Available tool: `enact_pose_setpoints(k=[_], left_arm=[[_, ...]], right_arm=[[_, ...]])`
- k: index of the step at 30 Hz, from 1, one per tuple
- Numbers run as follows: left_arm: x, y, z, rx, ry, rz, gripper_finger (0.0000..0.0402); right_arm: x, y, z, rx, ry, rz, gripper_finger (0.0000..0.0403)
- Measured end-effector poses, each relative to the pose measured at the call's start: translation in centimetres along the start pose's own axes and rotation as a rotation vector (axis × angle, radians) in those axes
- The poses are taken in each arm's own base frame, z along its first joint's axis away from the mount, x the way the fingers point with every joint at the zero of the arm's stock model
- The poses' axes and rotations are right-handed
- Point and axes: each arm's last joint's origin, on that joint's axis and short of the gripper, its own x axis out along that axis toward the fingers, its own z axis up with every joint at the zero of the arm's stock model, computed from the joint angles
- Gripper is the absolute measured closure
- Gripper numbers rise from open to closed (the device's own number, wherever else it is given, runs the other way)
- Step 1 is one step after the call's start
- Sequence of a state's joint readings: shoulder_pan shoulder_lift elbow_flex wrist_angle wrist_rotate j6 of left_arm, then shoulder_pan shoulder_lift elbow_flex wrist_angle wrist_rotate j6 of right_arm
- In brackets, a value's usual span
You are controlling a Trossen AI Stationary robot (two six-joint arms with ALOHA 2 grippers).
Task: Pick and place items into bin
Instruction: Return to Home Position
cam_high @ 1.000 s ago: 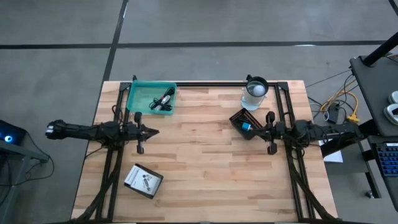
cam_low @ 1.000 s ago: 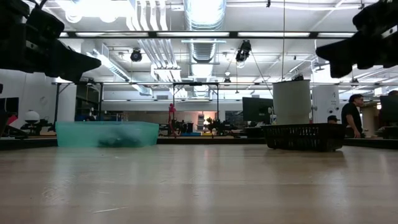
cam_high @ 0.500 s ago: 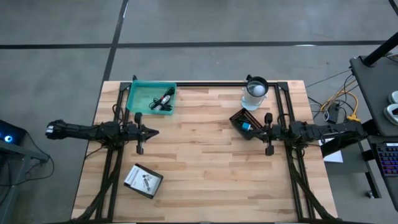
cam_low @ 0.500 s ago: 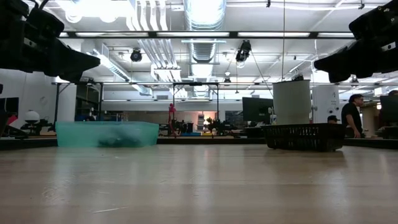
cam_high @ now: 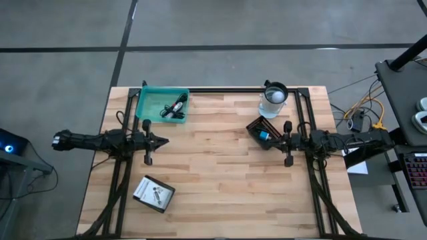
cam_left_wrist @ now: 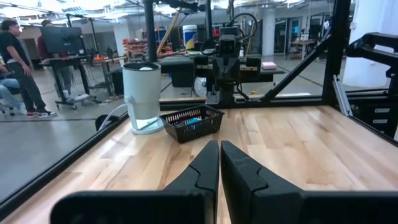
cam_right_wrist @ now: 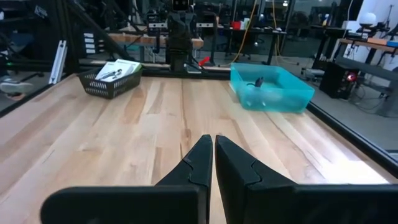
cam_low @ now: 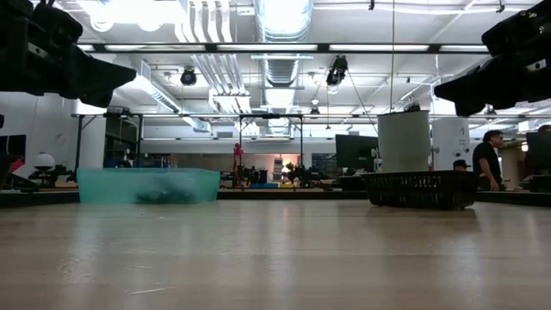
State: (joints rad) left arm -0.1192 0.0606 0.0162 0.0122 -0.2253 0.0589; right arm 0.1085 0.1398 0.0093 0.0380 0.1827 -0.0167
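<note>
Now left pincer and right pincer hang pinched together, empty; white packets nearer the left.

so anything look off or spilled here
Nothing spilled or damaged. The black mesh basket with white boxes by the left arm and the black mesh basket by the clear plastic cup sit askew to the wooden table's edges. Left claw and right claw hang shut above it.

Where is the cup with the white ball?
In the high view, the cup sits at the table's far edge, right side, just behind the black bin.
</note>
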Motion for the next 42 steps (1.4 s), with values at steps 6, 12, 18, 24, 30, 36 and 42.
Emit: enact_pose_setpoints(k=[6,12,18,24,30,36,42], left_arm=[[0.17,-0.04,-0.06,0.002,0.009,0.001,0.0401],[0.32,-0.07,-0.20,0.004,0.020,0.002,0.0402],[0.41,-0.10,-0.29,0.006,0.029,0.002,0.0402],[0.48,-0.12,-0.37,0.009,0.039,0.001,0.0402],[0.53,-0.14,-0.46,0.011,0.046,0.001,0.0402],[0.52,-0.14,-0.44,0.010,0.044,0.000,0.0402],[0.53,-0.14,-0.44,0.010,0.044,0.000,0.0402]], right_arm=[[0.00,0.00,0.00,-0.032,0.000,0.000,0.0394],[0.00,0.00,0.00,-0.030,0.000,0.000,0.0394],[0.00,0.00,-0.01,-0.029,0.001,0.000,0.0394],[0.00,0.00,-0.01,-0.029,0.001,0.000,0.0394],[0.00,0.00,0.00,-0.029,0.000,0.000,0.0394],[0.00,0.00,-0.01,-0.028,0.001,0.000,0.0394],[0.00,0.00,-0.01,-0.028,0.001,0.000,0.0394]])
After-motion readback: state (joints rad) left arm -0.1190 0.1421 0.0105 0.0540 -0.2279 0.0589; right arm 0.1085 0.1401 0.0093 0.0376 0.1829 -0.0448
